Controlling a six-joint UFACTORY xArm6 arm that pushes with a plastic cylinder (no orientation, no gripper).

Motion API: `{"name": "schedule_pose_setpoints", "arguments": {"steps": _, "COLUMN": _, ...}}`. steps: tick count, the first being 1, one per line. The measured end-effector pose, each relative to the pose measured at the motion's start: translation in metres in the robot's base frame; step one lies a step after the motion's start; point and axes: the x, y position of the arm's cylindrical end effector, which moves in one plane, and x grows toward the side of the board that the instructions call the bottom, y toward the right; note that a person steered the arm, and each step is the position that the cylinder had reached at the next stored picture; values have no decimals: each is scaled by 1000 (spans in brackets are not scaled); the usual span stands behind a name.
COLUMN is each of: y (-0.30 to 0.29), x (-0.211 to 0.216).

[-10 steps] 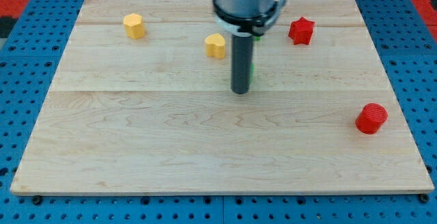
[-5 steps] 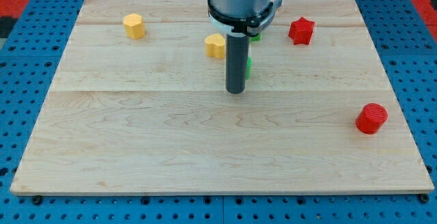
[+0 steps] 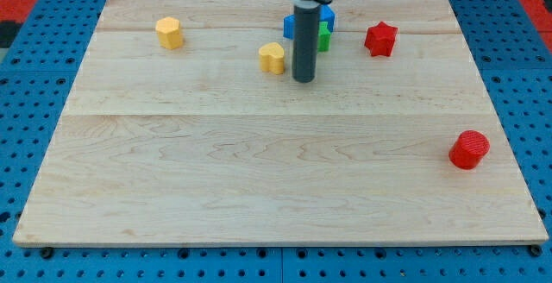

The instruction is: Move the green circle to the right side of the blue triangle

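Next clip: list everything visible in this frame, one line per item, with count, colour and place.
yellow hexagon: 1, yellow, top left of the board
yellow heart: 1, yellow, top centre, just left of the rod
blue blocks: 2, blue, top centre, partly hidden behind the rod; shapes unclear
green block: 1, green, just below the right blue block, partly hidden
red star: 1, red, top right
red cylinder: 1, red, right edge, mid-height
board: 1, light wood, fills most of the view
pegboard: 1, blue, around the board
my tip: 1, dark rod end, right of the yellow heart, below the blue and green blocks
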Motion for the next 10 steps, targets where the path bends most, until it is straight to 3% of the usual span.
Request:
{"name": "schedule_pose_setpoints", "arguments": {"steps": 2, "y": 35, "x": -51}}
{"name": "schedule_pose_setpoints", "arguments": {"steps": 3, "y": 61, "x": -49}}
{"name": "schedule_pose_setpoints", "arguments": {"steps": 5, "y": 9, "x": -4}}
{"name": "schedule_pose_setpoints", "arguments": {"steps": 6, "y": -32, "x": -7}}
{"name": "schedule_pose_setpoints", "arguments": {"steps": 8, "y": -7, "x": -46}}
{"name": "schedule_pose_setpoints", "arguments": {"steps": 10, "y": 0, "x": -30}}
